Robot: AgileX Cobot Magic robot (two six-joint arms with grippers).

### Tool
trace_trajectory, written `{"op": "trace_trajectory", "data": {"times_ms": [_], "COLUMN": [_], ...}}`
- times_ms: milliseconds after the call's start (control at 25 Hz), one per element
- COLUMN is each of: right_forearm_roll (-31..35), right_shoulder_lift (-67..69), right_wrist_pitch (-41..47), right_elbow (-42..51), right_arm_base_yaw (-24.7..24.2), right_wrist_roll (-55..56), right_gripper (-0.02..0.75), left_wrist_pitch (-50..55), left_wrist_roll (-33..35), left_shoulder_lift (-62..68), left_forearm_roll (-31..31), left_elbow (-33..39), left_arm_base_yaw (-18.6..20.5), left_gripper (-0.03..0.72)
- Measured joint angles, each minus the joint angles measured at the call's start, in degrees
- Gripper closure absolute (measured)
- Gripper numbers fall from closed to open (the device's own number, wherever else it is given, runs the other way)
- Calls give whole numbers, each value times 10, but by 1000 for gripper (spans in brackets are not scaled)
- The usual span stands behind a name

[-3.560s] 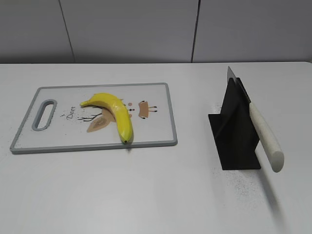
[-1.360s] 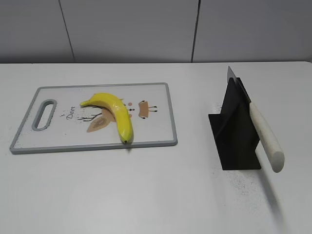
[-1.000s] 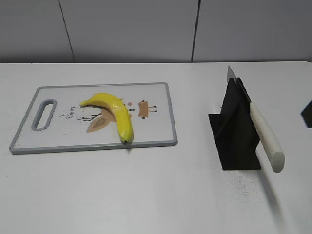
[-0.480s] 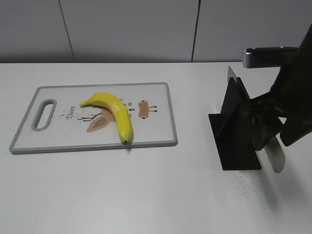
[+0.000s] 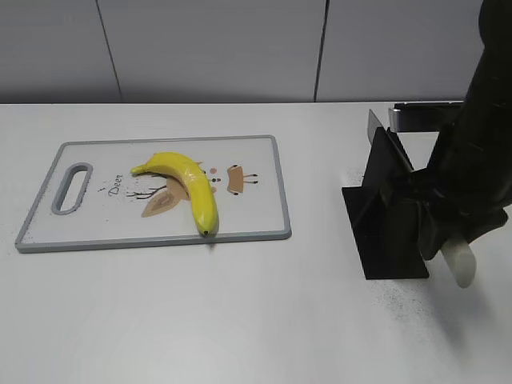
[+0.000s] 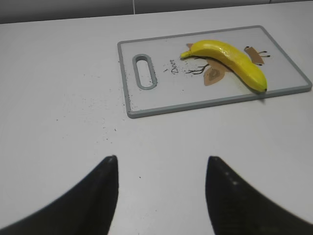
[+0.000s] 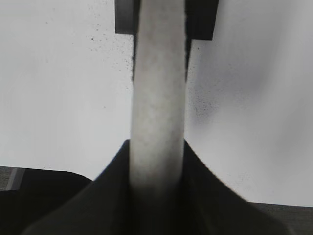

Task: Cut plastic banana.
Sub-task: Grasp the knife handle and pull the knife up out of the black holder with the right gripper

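While my right gripper (image 7: 157,161) clamps the knife (image 7: 159,93) in its stand (image 5: 386,210), left gripper (image 6: 161,188) apart, a skewed pull could tip it; banana (image 5: 188,184) waits on board (image 5: 256,216).

Glossy fruit, matt everything else
Yellow plastic banana (image 5: 186,182) shiny, smooth; grey-rimmed white plastic cutting board (image 5: 256,210) satin; black knife stand (image 5: 382,218) & white tabletop (image 5: 240,312) matt.

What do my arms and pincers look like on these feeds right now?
Both pincers are matte black. In the left wrist view the left pincer shows two broad fingers tapering to blunt points. The right pincer shows similar dark, flaring fingers. In the exterior view the right arm is a bulky black column with a silver-grey bar on it. No cables or markings are visible.
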Motion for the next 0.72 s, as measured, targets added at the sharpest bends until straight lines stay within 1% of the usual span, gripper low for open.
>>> {"op": "trace_trajectory", "data": {"times_ms": [320,720], "right_forearm_roll": [6,-8], "right_shoulder_lift": [-6,-89], "right_wrist_pitch": [27,58], "right_elbow": [-26,-89], "right_arm_base_yaw": [0,0], "right_wrist_roll": [12,47], "right_gripper": [546,547], "left_wrist_pitch": [0,0], "left_wrist_roll": [0,0], "left_shoulder_lift": [0,0], "left_forearm_roll": [0,0], "left_elbow": [0,0], "left_arm_base_yaw": [0,0], "left_gripper": [136,136]}}
